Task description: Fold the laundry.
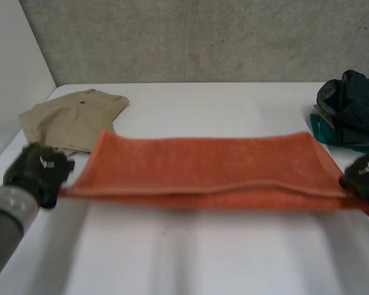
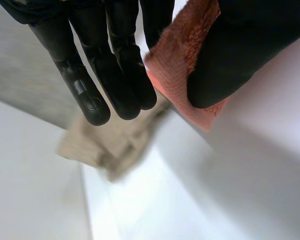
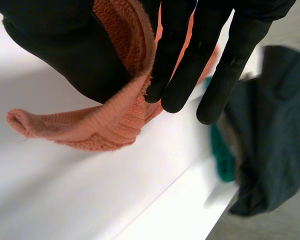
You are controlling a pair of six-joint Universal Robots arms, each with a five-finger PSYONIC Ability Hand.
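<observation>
An orange towel (image 1: 203, 166) is stretched wide across the white table (image 1: 190, 246), folded along its length, with its near edge lifted. My left hand (image 1: 37, 172) pinches the towel's near left corner (image 2: 182, 75) between thumb (image 2: 240, 55) and fingers (image 2: 115, 70). My right hand (image 1: 364, 175) pinches the near right corner (image 3: 115, 115) the same way, thumb (image 3: 65, 50) against fingers (image 3: 190, 65). Both corners are held a little above the tabletop.
Folded khaki shorts (image 1: 71, 120) lie at the back left, just behind the towel's left end. A heap of dark and teal clothes (image 1: 350, 114) sits at the right edge. A grey wall stands behind the table.
</observation>
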